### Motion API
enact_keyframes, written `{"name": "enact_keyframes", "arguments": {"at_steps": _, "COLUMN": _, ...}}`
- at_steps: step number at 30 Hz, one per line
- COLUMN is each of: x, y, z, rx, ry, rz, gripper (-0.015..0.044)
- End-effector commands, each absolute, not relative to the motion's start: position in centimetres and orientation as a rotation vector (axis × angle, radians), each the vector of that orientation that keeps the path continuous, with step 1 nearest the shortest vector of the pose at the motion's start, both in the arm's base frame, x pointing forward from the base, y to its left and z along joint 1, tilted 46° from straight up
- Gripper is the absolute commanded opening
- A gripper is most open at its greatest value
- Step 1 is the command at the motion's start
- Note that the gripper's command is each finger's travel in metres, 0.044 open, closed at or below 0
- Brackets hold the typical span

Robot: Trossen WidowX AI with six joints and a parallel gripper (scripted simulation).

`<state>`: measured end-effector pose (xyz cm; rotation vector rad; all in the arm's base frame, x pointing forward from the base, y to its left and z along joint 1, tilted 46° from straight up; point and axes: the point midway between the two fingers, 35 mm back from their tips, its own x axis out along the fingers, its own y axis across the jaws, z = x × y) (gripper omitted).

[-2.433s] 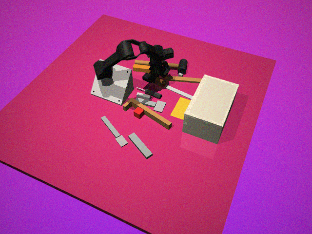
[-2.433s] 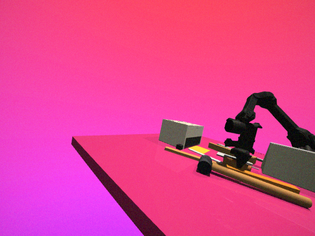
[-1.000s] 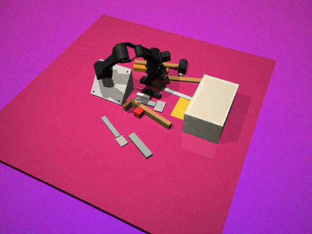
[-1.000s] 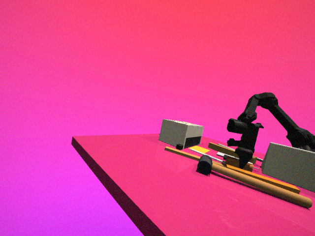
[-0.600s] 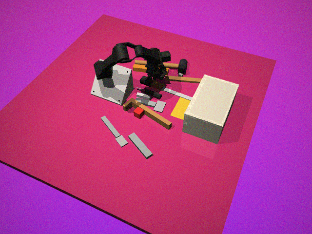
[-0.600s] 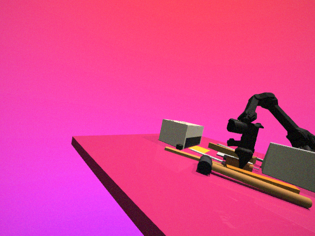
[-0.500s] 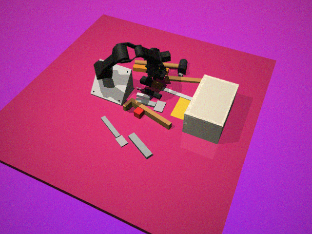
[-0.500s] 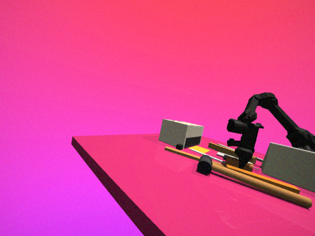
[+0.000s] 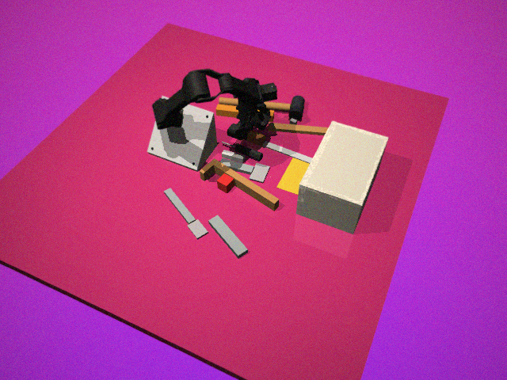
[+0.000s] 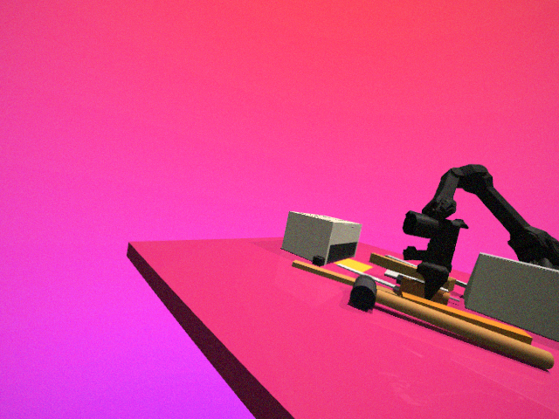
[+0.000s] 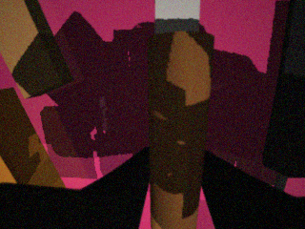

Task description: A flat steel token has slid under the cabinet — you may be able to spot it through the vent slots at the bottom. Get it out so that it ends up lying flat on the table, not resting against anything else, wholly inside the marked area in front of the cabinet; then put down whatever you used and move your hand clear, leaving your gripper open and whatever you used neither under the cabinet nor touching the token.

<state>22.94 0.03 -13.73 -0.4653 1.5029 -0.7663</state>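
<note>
The cream cabinet [image 9: 344, 159] [image 10: 307, 236] has a dark opening [image 10: 342, 251] low on its front. A yellow marked area [image 9: 291, 176] [image 10: 354, 264] lies before it. The steel token is not visible in any view. My gripper [image 9: 256, 132] [image 10: 428, 288] [image 11: 173, 154] is shut on the brown handle [image 11: 191, 72] of a long flat steel-bladed tool, low over the table. Its fingers touch both sides of the handle. The pale blade [image 9: 286, 151] [image 10: 369, 277] [image 11: 177, 9] points toward the cabinet, alongside the yellow area; its far end is hidden in the top view.
A black-headed mallet [image 9: 296, 107] [image 10: 363, 291], an orange bar [image 9: 226, 110] and a wooden stick [image 9: 300, 129] lie beside the gripper. On the other side are a black screwdriver [image 9: 247, 151], a steel spatula [image 9: 260, 172], a wooden L-shaped bar [image 9: 256, 191] and a red cube [image 9: 225, 182].
</note>
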Motion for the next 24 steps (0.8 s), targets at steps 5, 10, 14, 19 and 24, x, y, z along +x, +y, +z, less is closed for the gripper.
{"name": "enact_keyframes", "arguments": {"at_steps": 5, "x": 23.0, "y": 0.1, "z": -13.7, "rx": -0.463, "ry": 1.502, "rz": -0.766, "gripper": 0.0}}
{"name": "enact_keyframes", "arguments": {"at_steps": 10, "x": 23.2, "y": 0.0, "z": -13.7, "rx": -0.463, "ry": 1.502, "rz": -0.766, "gripper": 0.0}}
{"name": "enact_keyframes", "arguments": {"at_steps": 14, "x": 23.7, "y": -0.1, "z": -13.7, "rx": -0.465, "ry": 1.503, "rz": -0.767, "gripper": 0.0}}
{"name": "enact_keyframes", "arguments": {"at_steps": 19, "x": 24.4, "y": -0.2, "z": -13.6, "rx": -0.466, "ry": 1.503, "rz": -0.767, "gripper": 0.0}}
{"name": "enact_keyframes", "arguments": {"at_steps": 24, "x": 25.1, "y": -0.3, "z": -13.6, "rx": -0.467, "ry": 1.504, "rz": -0.768, "gripper": 0.0}}
